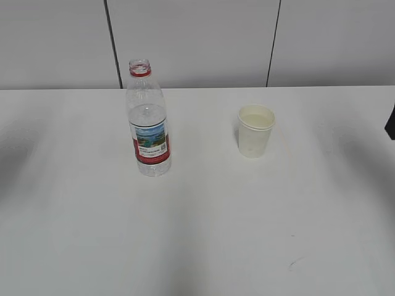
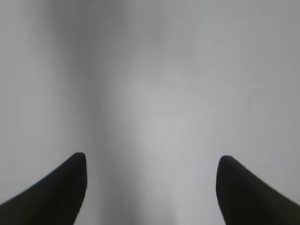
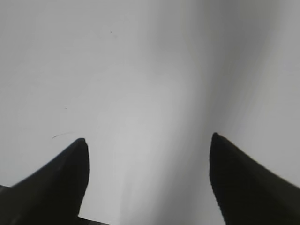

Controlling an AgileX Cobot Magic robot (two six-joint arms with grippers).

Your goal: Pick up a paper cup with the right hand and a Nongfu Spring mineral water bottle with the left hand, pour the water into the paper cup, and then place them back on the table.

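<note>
The Nongfu Spring mineral water bottle [image 1: 148,127] stands upright and uncapped on the white table [image 1: 197,234], left of centre. The paper cup [image 1: 255,131] stands upright to its right, with liquid showing inside. Only a dark sliver of the right arm [image 1: 390,122] shows at the right edge of the exterior view; the left arm is out of that view. In the left wrist view my left gripper [image 2: 152,161] is open and empty over bare table. In the right wrist view my right gripper [image 3: 147,143] is open and empty over bare table. Neither wrist view shows the bottle or the cup.
A grey panelled wall [image 1: 197,43] runs behind the table's far edge. A faint dark scuff mark [image 1: 295,264] lies on the table near the front right; a thin scuff [image 3: 63,135] also shows in the right wrist view.
</note>
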